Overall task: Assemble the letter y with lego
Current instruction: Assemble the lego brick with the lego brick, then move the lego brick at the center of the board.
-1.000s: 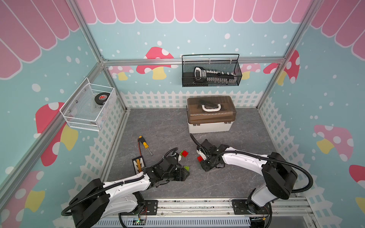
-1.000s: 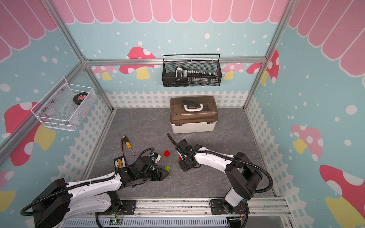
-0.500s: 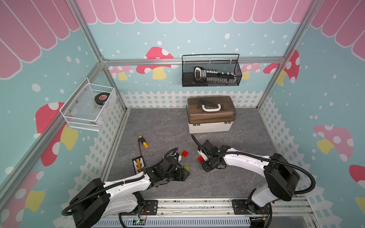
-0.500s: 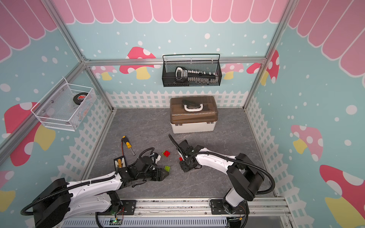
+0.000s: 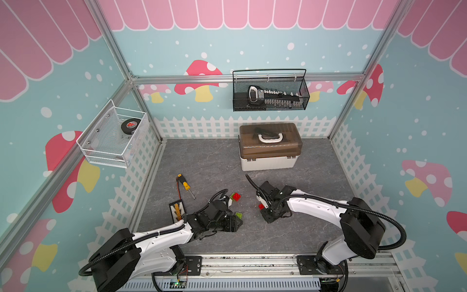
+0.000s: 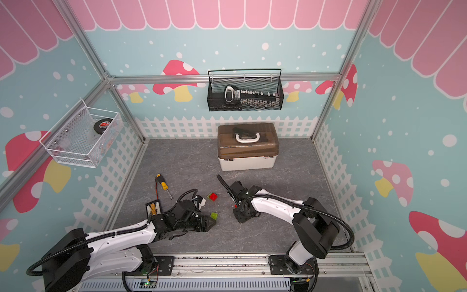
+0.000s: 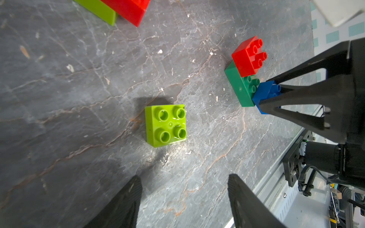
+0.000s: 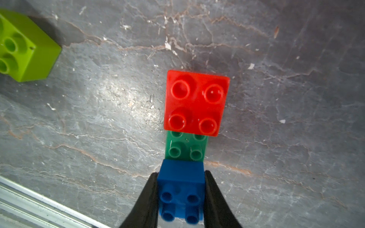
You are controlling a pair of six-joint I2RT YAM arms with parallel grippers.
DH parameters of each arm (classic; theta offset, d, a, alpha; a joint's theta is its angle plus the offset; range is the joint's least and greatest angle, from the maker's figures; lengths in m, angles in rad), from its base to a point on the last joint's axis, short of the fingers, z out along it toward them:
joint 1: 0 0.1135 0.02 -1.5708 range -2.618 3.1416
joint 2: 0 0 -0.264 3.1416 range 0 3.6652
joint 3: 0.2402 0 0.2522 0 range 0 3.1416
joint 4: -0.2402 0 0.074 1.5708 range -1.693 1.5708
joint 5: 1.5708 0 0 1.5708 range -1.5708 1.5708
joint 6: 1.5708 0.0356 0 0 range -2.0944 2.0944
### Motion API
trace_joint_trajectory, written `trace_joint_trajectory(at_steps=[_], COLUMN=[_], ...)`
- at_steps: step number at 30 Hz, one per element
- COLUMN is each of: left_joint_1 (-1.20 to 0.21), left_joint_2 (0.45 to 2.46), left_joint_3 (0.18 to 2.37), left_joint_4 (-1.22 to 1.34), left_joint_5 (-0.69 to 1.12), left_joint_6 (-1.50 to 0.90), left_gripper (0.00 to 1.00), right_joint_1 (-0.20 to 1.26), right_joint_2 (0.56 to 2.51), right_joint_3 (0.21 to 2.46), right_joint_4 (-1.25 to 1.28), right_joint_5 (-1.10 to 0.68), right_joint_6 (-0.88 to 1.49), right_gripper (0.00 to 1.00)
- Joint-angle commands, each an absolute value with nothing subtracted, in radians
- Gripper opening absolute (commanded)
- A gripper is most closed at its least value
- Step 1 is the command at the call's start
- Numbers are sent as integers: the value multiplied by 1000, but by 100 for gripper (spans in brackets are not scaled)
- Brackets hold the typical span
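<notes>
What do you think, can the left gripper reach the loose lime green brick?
Probably yes. The left gripper is open, the loose lime green brick lies studs up just ahead of it, bare mat between. The right gripper, shut on the blue brick, stands aside.

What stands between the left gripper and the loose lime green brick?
Nothing visible: the lime green brick lies on the table just ahead of the open left gripper; the blue brick in the right gripper sits aside.
</notes>
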State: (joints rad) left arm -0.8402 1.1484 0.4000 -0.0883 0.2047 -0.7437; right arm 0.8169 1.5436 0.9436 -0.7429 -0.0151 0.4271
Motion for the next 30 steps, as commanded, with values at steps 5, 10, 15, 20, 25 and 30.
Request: trace_joint_trajectory(at_steps=[5, 10, 15, 20, 25, 30], left_joint_1=[-845, -845, -845, -845, -845, -845], left_joint_2=[1160, 1160, 1158, 1157, 1163, 1166], left_joint_3=[421, 422, 419, 420, 420, 423], left_joint_4=[-74, -71, -72, -72, -71, -69], left_joint_5=[201, 199, 199, 198, 199, 202], left_joint_6=[-735, -734, -737, -736, -737, -734], left_gripper=[71, 71, 71, 71, 71, 70], right_joint_1=[811, 811, 812, 811, 809, 799], right_joint_2=[1506, 1524, 1542, 1553, 1560, 1572], right_joint_3=[925, 890, 840, 791, 759, 754], right_joint_4=[-794, -766, -711, -666, -640, -633], right_joint_5=[2, -3, -39, -64, -79, -82], right_joint_6=[451, 458, 482, 510, 531, 528], right_gripper=[14, 14, 14, 14, 13, 13])
